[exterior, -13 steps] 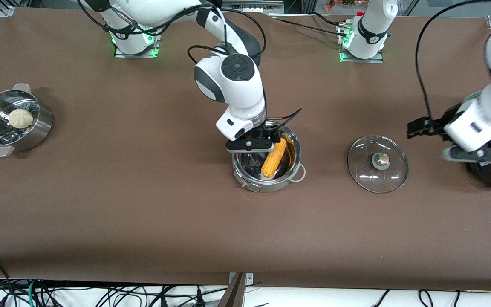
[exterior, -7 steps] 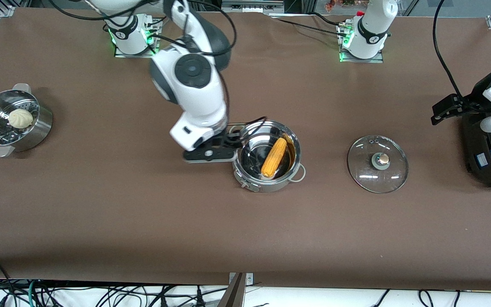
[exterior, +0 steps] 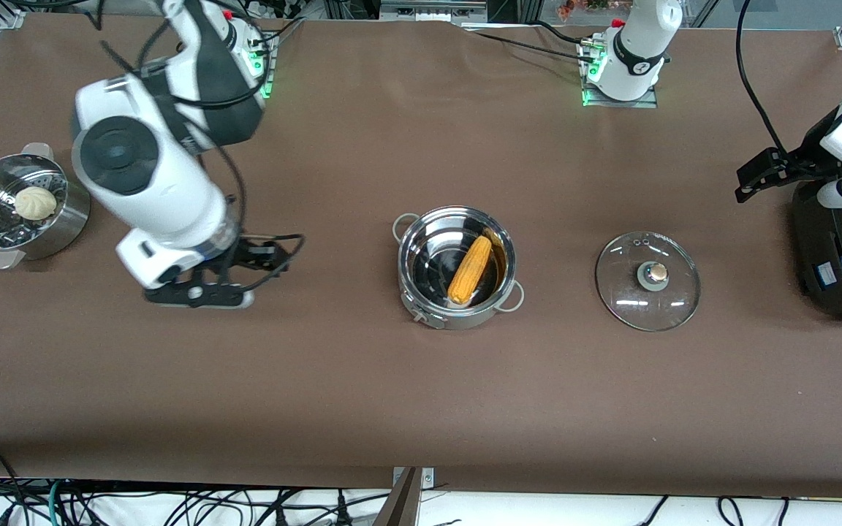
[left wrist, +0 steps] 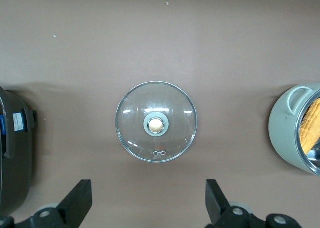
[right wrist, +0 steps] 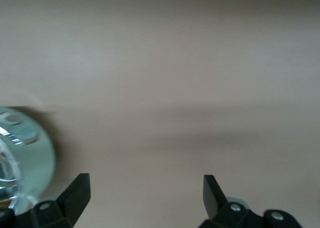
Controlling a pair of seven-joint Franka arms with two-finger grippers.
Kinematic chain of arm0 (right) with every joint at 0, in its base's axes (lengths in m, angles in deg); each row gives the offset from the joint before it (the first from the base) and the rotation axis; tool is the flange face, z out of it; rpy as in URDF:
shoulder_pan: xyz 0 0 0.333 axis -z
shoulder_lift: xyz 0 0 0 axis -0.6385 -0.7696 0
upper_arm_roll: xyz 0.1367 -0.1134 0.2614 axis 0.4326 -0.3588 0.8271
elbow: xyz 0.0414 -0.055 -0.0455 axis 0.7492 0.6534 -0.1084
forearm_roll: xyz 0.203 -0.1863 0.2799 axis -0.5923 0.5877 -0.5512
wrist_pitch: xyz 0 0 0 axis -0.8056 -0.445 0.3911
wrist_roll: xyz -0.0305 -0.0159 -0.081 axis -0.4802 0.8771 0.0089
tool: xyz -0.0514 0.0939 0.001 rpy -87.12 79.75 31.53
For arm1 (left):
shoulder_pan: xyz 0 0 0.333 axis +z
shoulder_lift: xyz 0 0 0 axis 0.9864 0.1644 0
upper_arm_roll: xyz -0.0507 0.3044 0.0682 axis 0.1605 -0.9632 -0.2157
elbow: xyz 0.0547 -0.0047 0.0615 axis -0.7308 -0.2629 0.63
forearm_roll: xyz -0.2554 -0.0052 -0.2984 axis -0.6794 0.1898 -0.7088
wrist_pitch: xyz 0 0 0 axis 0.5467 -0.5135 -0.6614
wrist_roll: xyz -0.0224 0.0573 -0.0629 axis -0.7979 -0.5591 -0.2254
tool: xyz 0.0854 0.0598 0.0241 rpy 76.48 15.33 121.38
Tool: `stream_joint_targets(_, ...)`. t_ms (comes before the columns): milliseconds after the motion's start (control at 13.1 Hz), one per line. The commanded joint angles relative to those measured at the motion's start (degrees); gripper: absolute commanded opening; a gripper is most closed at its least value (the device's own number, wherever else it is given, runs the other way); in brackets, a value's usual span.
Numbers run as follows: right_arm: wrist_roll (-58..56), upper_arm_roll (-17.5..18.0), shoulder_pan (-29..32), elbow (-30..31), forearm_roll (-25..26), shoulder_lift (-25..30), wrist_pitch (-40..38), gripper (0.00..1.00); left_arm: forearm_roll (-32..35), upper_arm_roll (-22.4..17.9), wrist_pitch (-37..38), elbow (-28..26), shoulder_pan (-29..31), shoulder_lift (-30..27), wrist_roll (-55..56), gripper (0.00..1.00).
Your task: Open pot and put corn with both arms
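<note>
Well apart from right gripper, corn

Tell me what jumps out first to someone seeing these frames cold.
The yellow corn lying in the open pot mid-table, with the glass lid set flat on the table beside it, toward the left arm's end. Next, the right gripper, open and empty, over bare table between the pot and the steamer pot holding a white bun. The left gripper is open above the lid.

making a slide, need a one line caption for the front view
Corn lies in the open pot, glass lid beside it on the table; both grippers open, right gripper and left gripper clear of the pot.
</note>
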Motion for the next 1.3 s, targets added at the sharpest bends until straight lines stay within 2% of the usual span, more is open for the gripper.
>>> stream_joint_targets(0, -2.65, -0.23, 3.99, 0.93, -1.07, 1.86, -3.11, 1.0, 0.21, 0.03, -0.05, -0.05, -0.12, -0.2, 0.47, 1.0)
stream_joint_targets(229, -6.15, -1.1, 8.55, 0.93, -1.42, 3.27, -5.22, 1.0, 0.21, 0.02, 1.0, -0.05, 0.24, -0.29, 0.29, 1.0)
stream_joint_targets(458, -14.23, -1.19, 13.83, 0.76, -2.04, 3.27, -7.25, 1.0, 0.21, 0.29, 4.34, 1.71, -0.37, -0.2, 0.29, 1.0)
stream_joint_targets(610, -14.78, -1.37, 15.07, 0.76, -2.21, 3.27, -7.34, 1.0, 0.21, 0.29, 5.3, 3.11, -0.46, 0.5, 0.12, 1.0)
stream_joint_targets(763, -15.13, -1.81, 17.35, 0.76, -5.62, 4.32, -7.34, 1.0, 0.21, 0.2, 7.5, 4.78, -0.46, 1.47, 0.21, 1.0)
stream_joint_targets(839, -17.22, -2.77, 17.45, 0.84, -5.81, 4.93, -7.25, 1.0, 0.21, 0.2, 8.12, 4.88, -0.29, 1.65, 0.21, 1.0)
stream_joint_targets(992, -29.23, -6.0, 16.75, 2.94, -5.99, 7.57, -6.2, 1.0, 0.21, 0.2, 8.21, 4.88, -0.03, 1.65, 0.03, 1.0)
stream_joint_targets(1144, -30.25, -11.27, 15.61, 4.79, -5.99, 10.9, -6.19, 1.0, 0.3, 0.2, 8.21, 5.05, -0.37, 1.73, -0.14, 1.0)
stream_joint_targets(1220, -30.6, -12.52, 15.08, 5.76, -5.9, 13.26, -6.37, 1.0, 0.21, 0.2, 8.21, 5.05, -0.46, 1.74, -0.06, 1.0)
